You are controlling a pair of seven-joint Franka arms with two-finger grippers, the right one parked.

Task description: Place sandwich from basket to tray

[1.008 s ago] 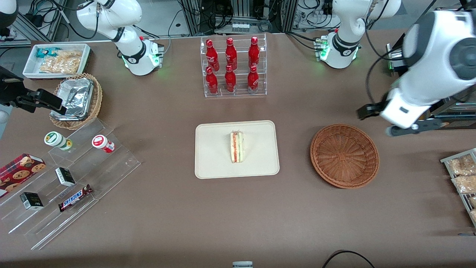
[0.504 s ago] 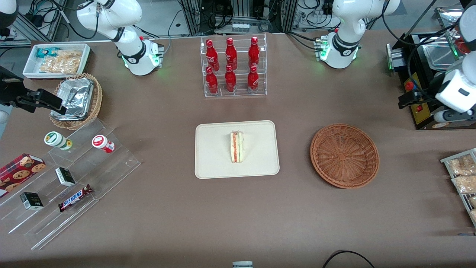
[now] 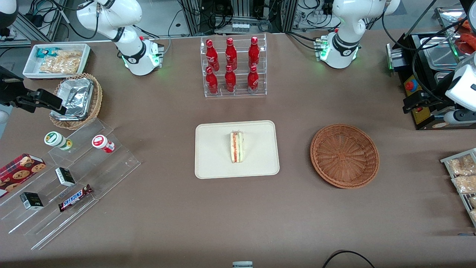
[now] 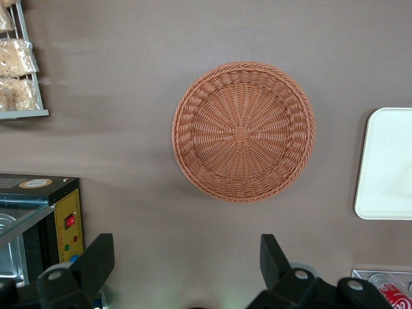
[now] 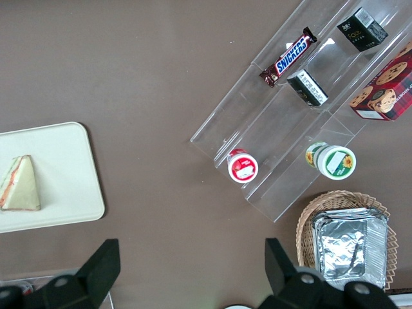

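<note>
The sandwich, a white bread wedge with red and green layers, lies on its side in the middle of the cream tray; the right wrist view also shows the sandwich on the tray. The reddish-brown basket is empty and sits beside the tray, toward the working arm's end. My gripper hangs high near the table edge at that end, farther from the front camera than the basket. The left wrist view shows the gripper open and holding nothing, looking down on the basket and the tray's edge.
A black machine with a red button stands under my gripper. A wire rack of snack packets lies nearer the camera. A clear rack of red bottles stands farther from the camera than the tray. Acrylic steps with snacks and a tan foil basket sit at the parked arm's end.
My arm has swung away from the basket toward the working arm's end of the table and slowed over the black machine. Sandwich, tray and basket have not moved.
</note>
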